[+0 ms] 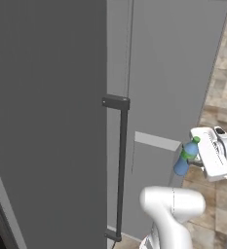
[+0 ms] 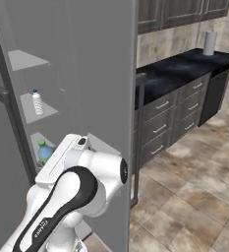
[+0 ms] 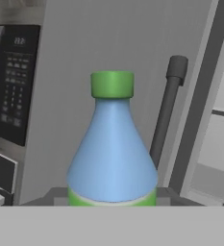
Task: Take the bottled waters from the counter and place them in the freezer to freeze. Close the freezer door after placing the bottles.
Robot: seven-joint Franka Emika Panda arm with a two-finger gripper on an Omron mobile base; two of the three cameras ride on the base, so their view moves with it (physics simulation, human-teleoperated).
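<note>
Currently, the small blue green-capped, green-labelled plastic bottle (image 1: pixel 187 156) is gripped by the white two-finger gripper (image 1: pixel 198 158), held beside the tall flat grey freezer (image 1: pixel 163 73); the whitish ribbed blue-capped bottle (image 2: pixel 37 102) is seen on a freezer shelf.

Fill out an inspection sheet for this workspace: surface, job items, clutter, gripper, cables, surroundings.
Surface: black counter, bare apart from a paper towel roll.
Job items: green-capped bottle held in the gripper; blue-capped bottle upright on a shelf inside the freezer, door open.
Clutter: nothing seen.
Gripper: gripper shut on the green-capped bottle, beside the freezer.
Cables: nothing seen.
Surroundings: grey drawers, dark upper cabinets, tiled floor.
</note>
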